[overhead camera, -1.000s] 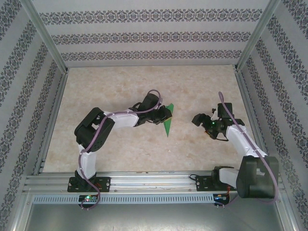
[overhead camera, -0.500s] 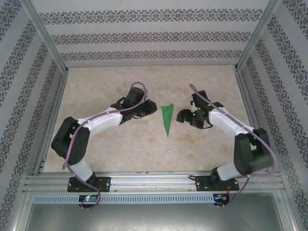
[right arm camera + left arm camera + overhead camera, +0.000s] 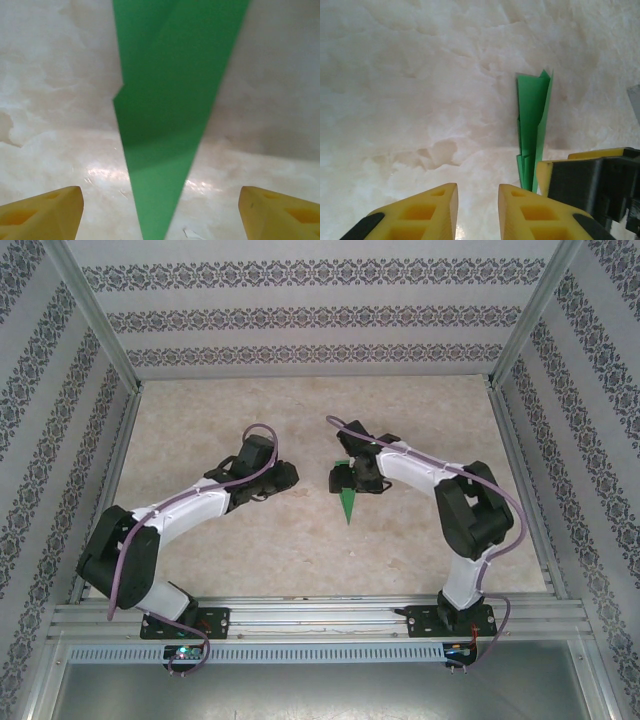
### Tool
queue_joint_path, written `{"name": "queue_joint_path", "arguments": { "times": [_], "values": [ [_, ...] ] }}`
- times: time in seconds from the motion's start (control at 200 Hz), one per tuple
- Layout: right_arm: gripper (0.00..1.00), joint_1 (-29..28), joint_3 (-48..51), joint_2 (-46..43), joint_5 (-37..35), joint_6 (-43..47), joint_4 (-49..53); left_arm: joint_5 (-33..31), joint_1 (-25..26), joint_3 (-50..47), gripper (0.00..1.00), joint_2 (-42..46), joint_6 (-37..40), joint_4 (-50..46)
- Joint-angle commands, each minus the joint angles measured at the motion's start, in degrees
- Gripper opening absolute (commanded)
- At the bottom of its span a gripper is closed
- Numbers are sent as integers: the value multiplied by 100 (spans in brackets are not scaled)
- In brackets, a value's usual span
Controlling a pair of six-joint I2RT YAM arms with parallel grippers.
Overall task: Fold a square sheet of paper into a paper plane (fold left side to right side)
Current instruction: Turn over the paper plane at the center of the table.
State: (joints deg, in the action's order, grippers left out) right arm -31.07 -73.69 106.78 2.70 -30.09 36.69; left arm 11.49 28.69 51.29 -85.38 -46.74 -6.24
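The paper plane (image 3: pixel 348 508) is a slim bright green wedge lying flat mid-table, with its tip toward the arm bases. My right gripper (image 3: pixel 342 478) hangs over its wide far end. In the right wrist view the plane (image 3: pixel 165 120) runs between the widely parted yellow fingers (image 3: pixel 55 205) of the open right gripper (image 3: pixel 160 205), and neither finger touches it. My left gripper (image 3: pixel 290 476) sits to the plane's left, apart from it. Its fingertips (image 3: pixel 445 200) stand a small gap apart with nothing between them. The left wrist view has the layered plane (image 3: pixel 532 115) ahead to the right.
The tan marbled table (image 3: pixel 250 550) is ringed by patterned walls (image 3: pixel 60 440) and an aluminium frame rail (image 3: pixel 320 615) at the near edge. The fingers of the right gripper (image 3: pixel 590 180) sit well apart from the left gripper's fingers.
The left gripper has let go of the plane and drawn back to the left, its jaws parting a little. The right arm has swung in leftward until its gripper is over the plane's wide end.
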Motion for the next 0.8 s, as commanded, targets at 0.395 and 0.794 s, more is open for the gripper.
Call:
{"name": "queue_joint_path", "arguments": {
  "times": [0.395,0.794],
  "values": [
    [69,-116,-901,858,-843,275,662,-40,-324,-221,28,294,90,-220],
    [39,-118,-867,674,-979,341,718,-6,-369,-129,28,221,108,-242]
  ]
}}
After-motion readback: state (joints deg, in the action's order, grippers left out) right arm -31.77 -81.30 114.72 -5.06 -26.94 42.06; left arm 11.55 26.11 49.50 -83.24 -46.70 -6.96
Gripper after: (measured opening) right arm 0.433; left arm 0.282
